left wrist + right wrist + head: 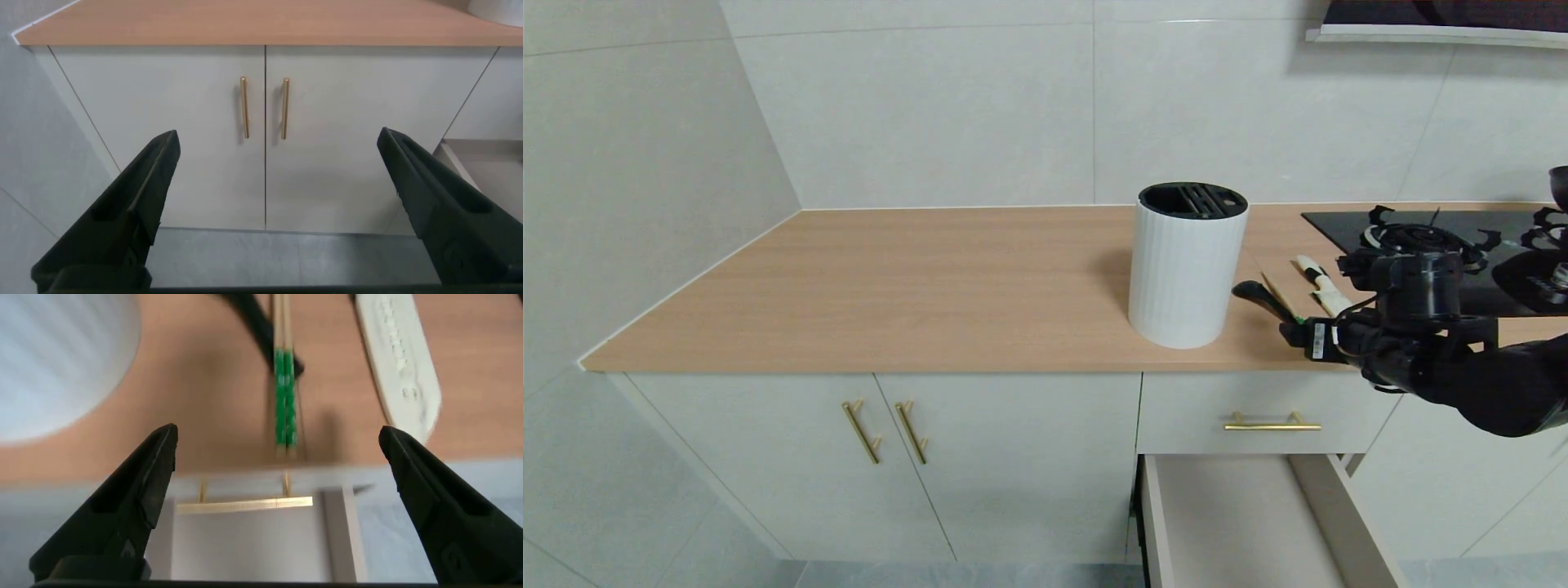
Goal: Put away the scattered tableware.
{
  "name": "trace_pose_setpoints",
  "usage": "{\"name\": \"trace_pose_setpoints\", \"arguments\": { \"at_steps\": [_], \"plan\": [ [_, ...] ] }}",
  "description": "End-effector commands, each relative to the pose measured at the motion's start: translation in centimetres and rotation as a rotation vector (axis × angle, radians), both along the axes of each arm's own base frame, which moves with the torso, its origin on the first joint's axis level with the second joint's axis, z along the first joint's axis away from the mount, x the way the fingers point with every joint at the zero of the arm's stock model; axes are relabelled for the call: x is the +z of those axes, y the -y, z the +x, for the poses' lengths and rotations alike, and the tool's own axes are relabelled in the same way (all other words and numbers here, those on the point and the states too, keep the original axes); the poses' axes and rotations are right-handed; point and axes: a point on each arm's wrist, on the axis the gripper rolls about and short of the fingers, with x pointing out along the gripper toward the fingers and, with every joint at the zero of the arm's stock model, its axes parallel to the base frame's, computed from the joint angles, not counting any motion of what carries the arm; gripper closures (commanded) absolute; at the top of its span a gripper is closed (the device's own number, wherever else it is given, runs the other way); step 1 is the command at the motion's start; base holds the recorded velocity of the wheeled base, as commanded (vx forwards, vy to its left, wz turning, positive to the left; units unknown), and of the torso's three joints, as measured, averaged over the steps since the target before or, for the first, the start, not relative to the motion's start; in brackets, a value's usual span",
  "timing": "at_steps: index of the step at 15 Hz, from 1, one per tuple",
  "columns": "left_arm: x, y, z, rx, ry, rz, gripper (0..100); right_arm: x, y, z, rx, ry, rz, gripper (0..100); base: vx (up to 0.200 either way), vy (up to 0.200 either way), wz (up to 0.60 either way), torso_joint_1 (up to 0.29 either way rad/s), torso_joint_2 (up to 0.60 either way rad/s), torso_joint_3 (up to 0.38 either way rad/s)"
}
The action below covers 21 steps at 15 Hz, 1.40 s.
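Along the tiled wall (931, 106) a wood-grain countertop (890, 286) is run, bounded at its left by a second tiled wall and at its right by a black glass gas hob (1331, 224) with a burner grate (1421, 237). The edge of a range hood (1437, 20) is seen at the upper right.

Right of the middle of the countertop, a white ribbed utensil holder (1184, 278) with a black slotted top is stood upright. Between the holder and the hob the scattered tableware is laid flat: a black-handled utensil (1254, 292) nearest the holder, a pair of wooden chopsticks (283, 416) with a green band just beside it, and a white-handled utensil (1319, 282) nearest the hob.

The right gripper (1298, 333) is held over the countertop's front edge, just in front of the chopsticks, with its fingers (155, 506) spread wide and nothing between them.

Below the countertop, two white cabinet doors (768, 457) with brass bar handles (862, 431) are shut. To their right a shallow drawer (1192, 412) is closed, and the drawer beneath it (1225, 523) is pulled out.

The left gripper (278, 212) is held low, facing the cabinet doors, with its fingers likewise parted and nothing gripped.
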Motion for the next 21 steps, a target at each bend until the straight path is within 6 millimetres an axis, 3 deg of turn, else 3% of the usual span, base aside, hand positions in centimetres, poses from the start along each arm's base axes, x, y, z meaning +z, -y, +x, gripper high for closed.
{"name": "trace_pose_setpoints", "arguments": {
  "at_steps": [1,13,14,21],
  "plan": [
    [0.0,0.0,0.0,0.001,0.0,-0.001,0,-2.22,0.03,1.02,-0.017,-0.043,-0.015,0,0.0,0.0,0.0,0.0,0.0,0.0],
    [0.0,0.0,0.0,0.001,0.0,-0.001,0,-2.15,0.4,1.64,-0.039,-0.012,0.029,0,0.0,0.0,0.0,0.0,0.0,0.0],
    [0.0,0.0,0.0,0.001,0.0,-0.001,0,-2.16,0.39,1.73,-0.039,-0.006,0.03,100,0.0,0.0,0.0,0.0,0.0,0.0],
    [0.0,0.0,0.0,0.001,0.0,-0.001,0,-2.41,0.34,1.95,-0.038,0.004,0.034,100,0.0,0.0,0.0,0.0,0.0,0.0]
  ]
}}
